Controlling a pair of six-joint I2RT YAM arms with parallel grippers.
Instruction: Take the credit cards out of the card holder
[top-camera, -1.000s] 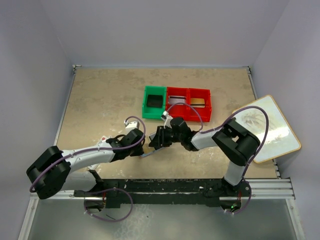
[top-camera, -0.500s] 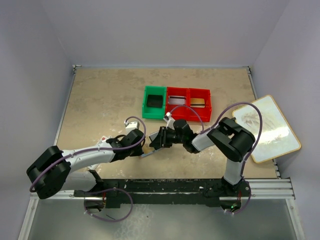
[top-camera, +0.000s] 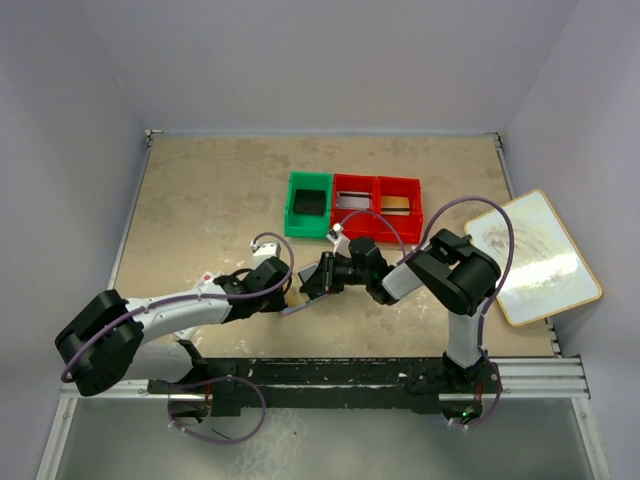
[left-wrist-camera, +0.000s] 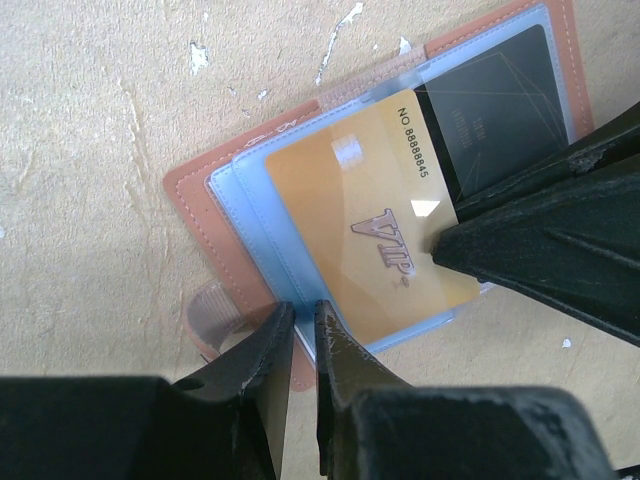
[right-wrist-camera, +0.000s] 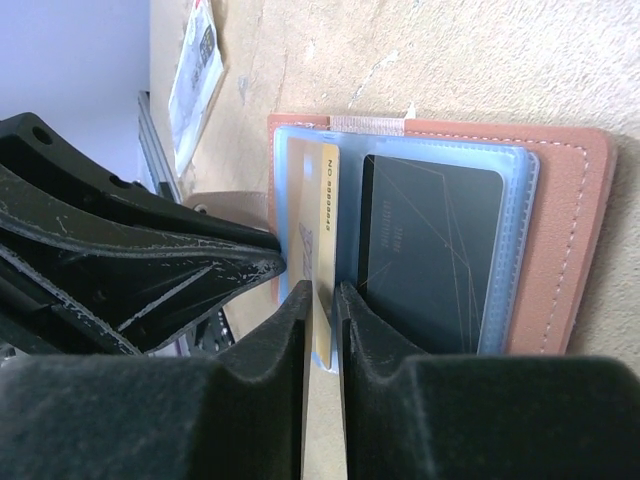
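The card holder (left-wrist-camera: 205, 195) lies open on the table, reddish-brown with a light blue lining; it also shows as (right-wrist-camera: 575, 230) and as (top-camera: 297, 307). A gold credit card (left-wrist-camera: 360, 230) marked VIP sticks partly out of its clear sleeve, and a black credit card (right-wrist-camera: 430, 250) sits in the neighbouring sleeve. My left gripper (left-wrist-camera: 303, 318) is shut on the blue sleeve edge at the holder's near side. Opposite it, my right gripper (right-wrist-camera: 320, 298) is shut on the edge of the gold card (right-wrist-camera: 322, 215). In the top view both grippers meet over the holder, left (top-camera: 283, 296) and right (top-camera: 312, 284).
A green bin (top-camera: 308, 205) and a red two-part bin (top-camera: 378, 208) stand behind the grippers. A white board with a wooden rim (top-camera: 535, 255) lies at the right edge. A white packet with a red mark (right-wrist-camera: 195, 60) lies left of the holder.
The right gripper's jaws have closed in on the gold card. The right arm's elbow has shifted a little left. The left arm has hardly moved.
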